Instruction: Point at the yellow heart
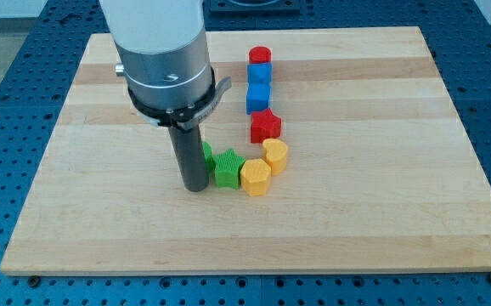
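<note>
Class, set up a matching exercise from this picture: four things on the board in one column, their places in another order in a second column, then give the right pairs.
Things:
1. yellow heart
2. red star
3. green star
4. my tip

Places:
A. just left of the green star
B. between my tip and the yellow hexagon
C. directly below the red star
D. under the blue blocks

Pairs: 1-C, 2-D, 3-B, 4-A

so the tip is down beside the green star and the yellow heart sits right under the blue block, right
Not quite. In the camera view the yellow heart sits right under the red star, not a blue block. My tip is indeed down beside the green star, on the view's left.
</note>
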`<state>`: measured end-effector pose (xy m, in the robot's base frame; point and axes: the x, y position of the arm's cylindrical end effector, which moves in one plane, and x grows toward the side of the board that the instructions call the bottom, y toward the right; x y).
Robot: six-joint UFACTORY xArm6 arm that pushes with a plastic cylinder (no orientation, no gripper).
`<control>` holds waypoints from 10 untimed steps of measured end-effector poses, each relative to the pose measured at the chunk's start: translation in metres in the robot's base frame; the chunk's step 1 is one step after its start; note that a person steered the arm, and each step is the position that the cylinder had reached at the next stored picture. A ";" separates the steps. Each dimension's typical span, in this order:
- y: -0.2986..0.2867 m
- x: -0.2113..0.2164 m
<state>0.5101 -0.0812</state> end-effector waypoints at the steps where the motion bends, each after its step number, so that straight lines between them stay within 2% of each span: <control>1: 0.000 -0.003; 2: 0.000 0.000; 3: 0.015 0.057; 4: 0.030 0.096; 5: 0.104 0.104; 6: 0.180 0.066; 7: 0.182 0.057; 9: 0.181 0.000; 10: 0.181 -0.003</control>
<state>0.5069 0.0996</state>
